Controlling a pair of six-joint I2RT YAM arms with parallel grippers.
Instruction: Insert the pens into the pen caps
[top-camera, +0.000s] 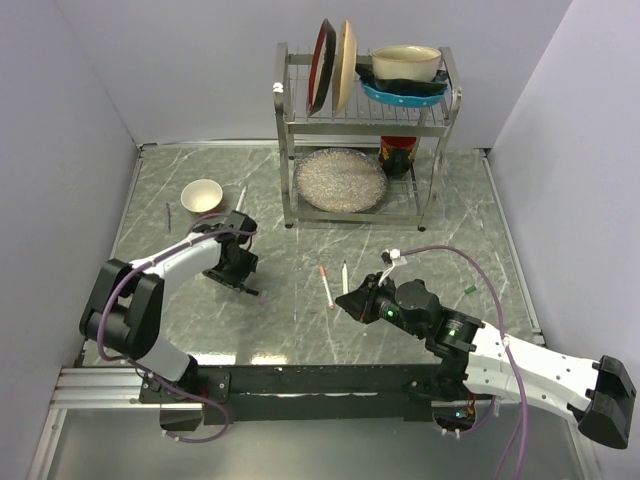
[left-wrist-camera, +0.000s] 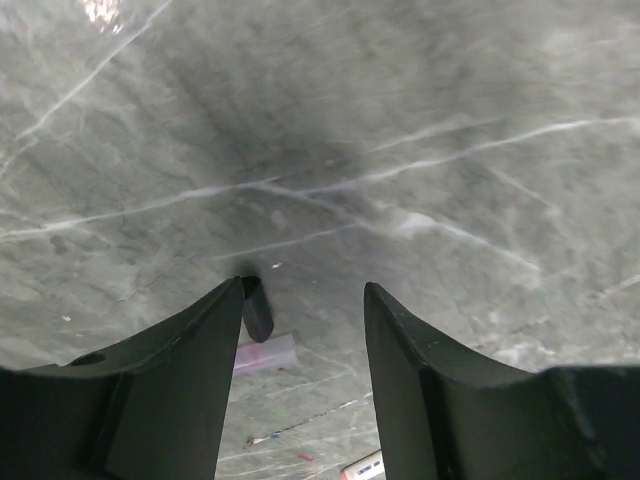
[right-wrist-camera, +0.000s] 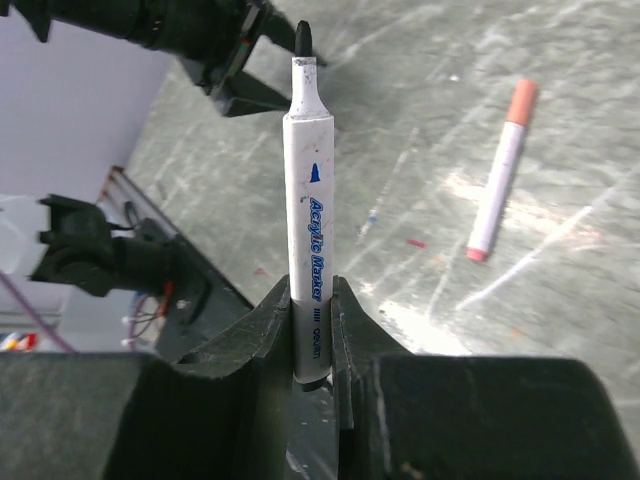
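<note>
White black-tipped pen (right-wrist-camera: 309, 190) clamped in right gripper (right-wrist-camera: 312, 300); left gripper (left-wrist-camera: 303, 292) gapes beside dark cap (left-wrist-camera: 257, 312).

The white pen (right-wrist-camera: 308, 200) has blue lettering and a dark tip; the table (right-wrist-camera: 430, 90) is white-veined grey.

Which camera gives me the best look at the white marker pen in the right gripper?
Right wrist: the white plastic marker pen stands clamped in the right gripper, dark tip and blue lettering sharp. Top external shows only a thin pale sliver at that gripper. Left wrist does not show it.
</note>
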